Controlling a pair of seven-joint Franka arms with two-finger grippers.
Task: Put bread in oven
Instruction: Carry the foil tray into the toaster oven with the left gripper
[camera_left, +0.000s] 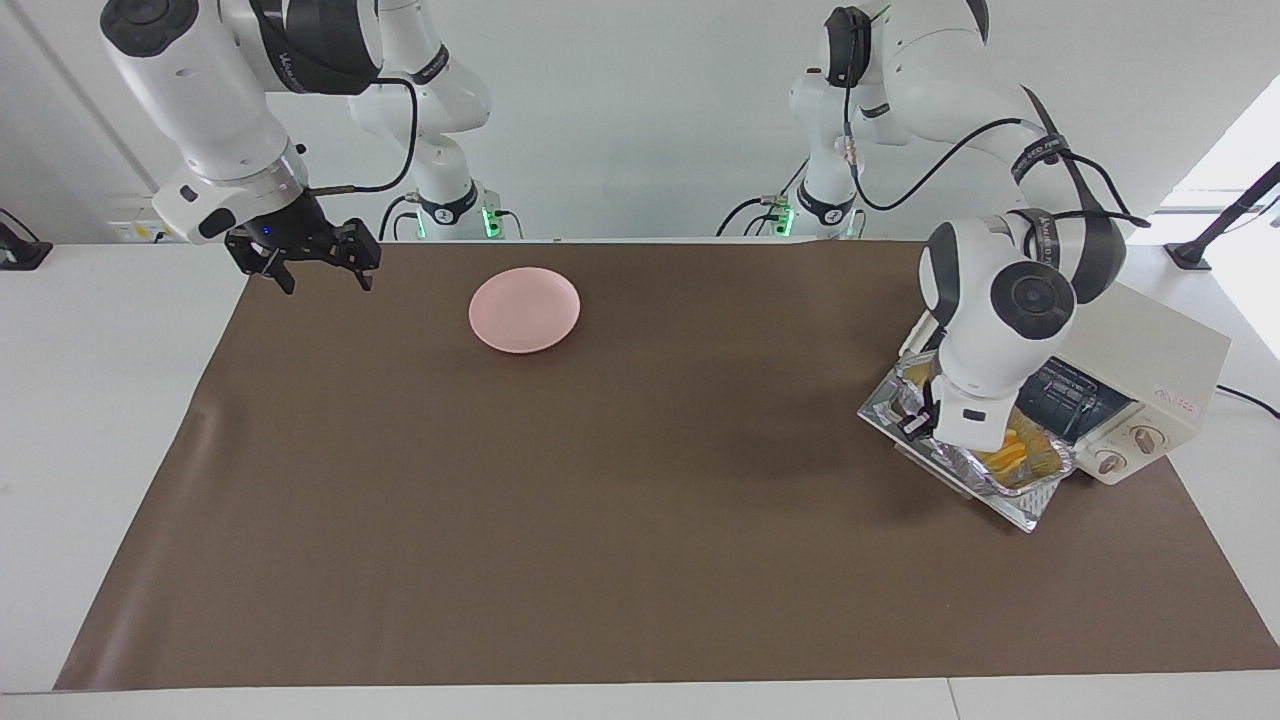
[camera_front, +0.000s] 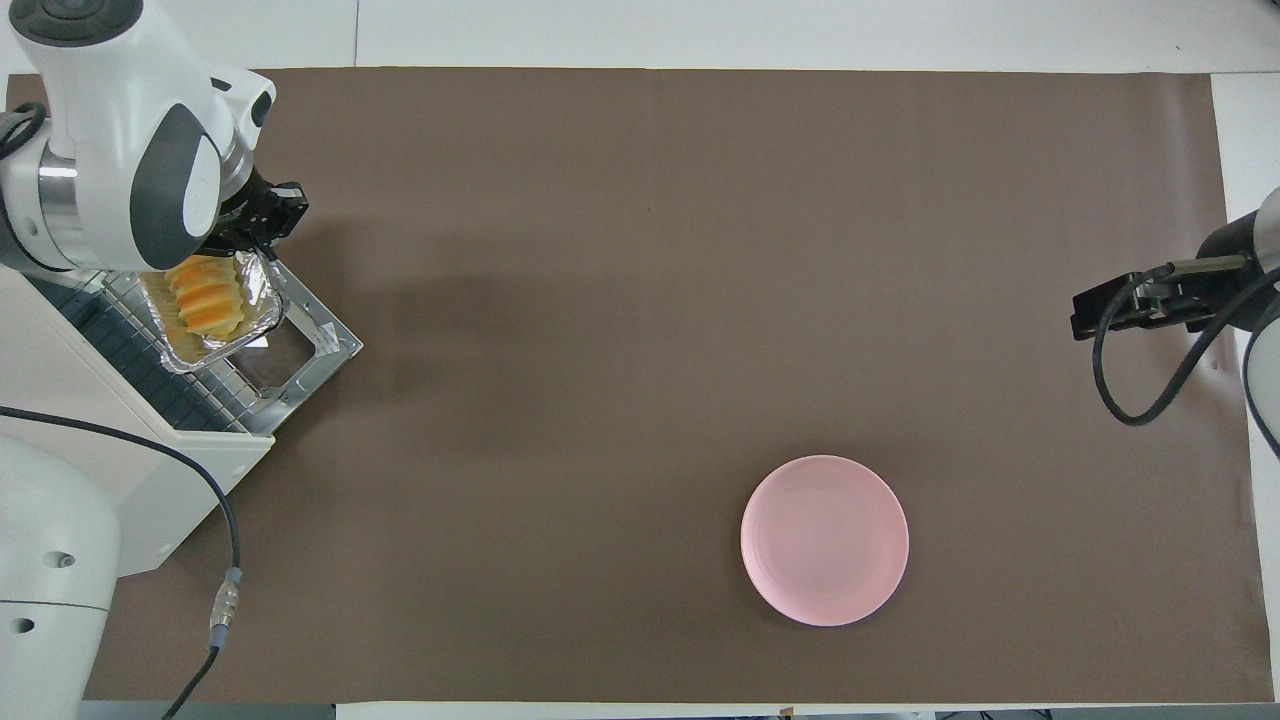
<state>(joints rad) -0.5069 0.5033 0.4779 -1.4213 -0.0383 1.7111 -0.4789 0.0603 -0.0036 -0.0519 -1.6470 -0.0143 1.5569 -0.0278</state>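
Note:
The bread, a golden ridged loaf, lies in a silver foil tray. My left gripper is shut on the tray's rim and holds it up over the dropped-down glass door of the cream oven, right at the oven's mouth. The left wrist hides part of the tray. My right gripper waits open in the air over the mat's edge at the right arm's end.
A round pink plate lies on the brown mat, near the robots. The oven stands slantwise at the left arm's end, its wire rack showing inside the opening.

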